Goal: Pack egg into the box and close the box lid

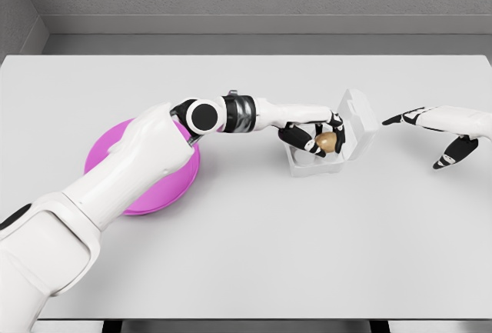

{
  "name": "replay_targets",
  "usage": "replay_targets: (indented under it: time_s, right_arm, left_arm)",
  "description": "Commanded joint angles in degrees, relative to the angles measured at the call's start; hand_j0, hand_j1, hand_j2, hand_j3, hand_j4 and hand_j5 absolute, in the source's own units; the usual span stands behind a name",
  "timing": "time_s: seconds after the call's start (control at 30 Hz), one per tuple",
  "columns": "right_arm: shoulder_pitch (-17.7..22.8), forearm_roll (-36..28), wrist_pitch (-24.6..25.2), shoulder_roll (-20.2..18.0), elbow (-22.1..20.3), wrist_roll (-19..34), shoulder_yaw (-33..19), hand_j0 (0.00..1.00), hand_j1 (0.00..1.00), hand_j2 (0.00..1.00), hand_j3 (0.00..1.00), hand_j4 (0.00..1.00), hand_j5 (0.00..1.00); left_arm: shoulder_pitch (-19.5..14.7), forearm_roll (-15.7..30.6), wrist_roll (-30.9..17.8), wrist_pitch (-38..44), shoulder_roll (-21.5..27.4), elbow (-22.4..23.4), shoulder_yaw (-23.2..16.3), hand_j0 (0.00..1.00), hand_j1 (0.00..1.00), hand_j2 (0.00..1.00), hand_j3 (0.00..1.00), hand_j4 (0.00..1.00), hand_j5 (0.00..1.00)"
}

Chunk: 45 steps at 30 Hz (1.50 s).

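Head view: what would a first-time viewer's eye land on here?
The bright pink plate at table left, half hidden under the left arm. Next, the left hand holding a brown egg over the open white box right of center. The right hand hovers open at far right.

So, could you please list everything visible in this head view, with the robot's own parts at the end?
table: one, white, fills most of the view.
plate: one, pink-purple, left of centre, partly under the left arm.
box: one, white, right of centre, lid standing open.
egg: one, brown, over the open box, in the left hand's fingers.
left hand: one, white and black, at the box, grasping the egg.
right hand: one, white and black, right edge, fingers spread, holding nothing.
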Motion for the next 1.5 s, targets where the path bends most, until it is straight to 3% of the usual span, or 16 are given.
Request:
replay_targets:
  time_s: [0.0,0.17,0.5,0.87,1.2,1.37,1.47]
  right_arm:
    - [0.0,-0.3,0.1,-0.1,0.0,0.0,0.0,1.00,1.00,1.00,1.00,1.00,1.00]
    - [0.0,-0.3,0.1,-0.2,0.0,0.0,0.0,1.00,1.00,1.00,1.00,1.00,1.00]
    - [0.1,-0.3,0.1,-0.4,0.0,0.0,0.0,1.00,1.00,1.00,1.00,1.00,1.00]
    - [0.1,-0.3,0.2,-0.3,0.0,0.0,0.0,1.00,1.00,1.00,1.00,1.00,1.00]
    - [0.0,-0.3,0.2,-0.4,0.0,0.0,0.0,1.00,1.00,1.00,1.00,1.00,1.00]
    - [0.1,-0.3,0.2,-0.5,0.0,0.0,0.0,1.00,1.00,1.00,1.00,1.00,1.00]
    - [0.1,-0.3,0.2,-0.5,0.0,0.0,-0.1,1.00,1.00,1.00,1.00,1.00,1.00]
  left_arm:
    - [0.0,0.3,0.0,0.0,0.0,0.0,0.2,0.44,0.44,0.44,0.44,0.44,0.44]
    - [0.0,0.4,0.0,-0.8,0.4,-0.2,0.5,0.56,0.56,0.56,0.56,0.56,0.56]
    - [0.1,0.4,0.0,-0.8,0.6,-0.3,0.6,0.59,0.59,0.59,0.59,0.59,0.59]
    - [0.1,0.4,0.0,-0.8,0.7,-0.2,0.5,0.77,0.77,0.77,0.77,0.77,0.77]
    - [0.0,1.0,0.0,-3.4,2.5,-0.7,0.9,0.79,0.79,0.79,0.79,0.79,0.79]
    - [-0.6,1.7,0.0,-3.5,6.9,-4.9,2.6,0.83,0.83,0.83,0.83,0.83,0.83]
    - [-0.6,5.5,0.0,-3.4,11.1,-9.1,2.6,0.83,0.83,0.83,0.83,0.83,0.83]
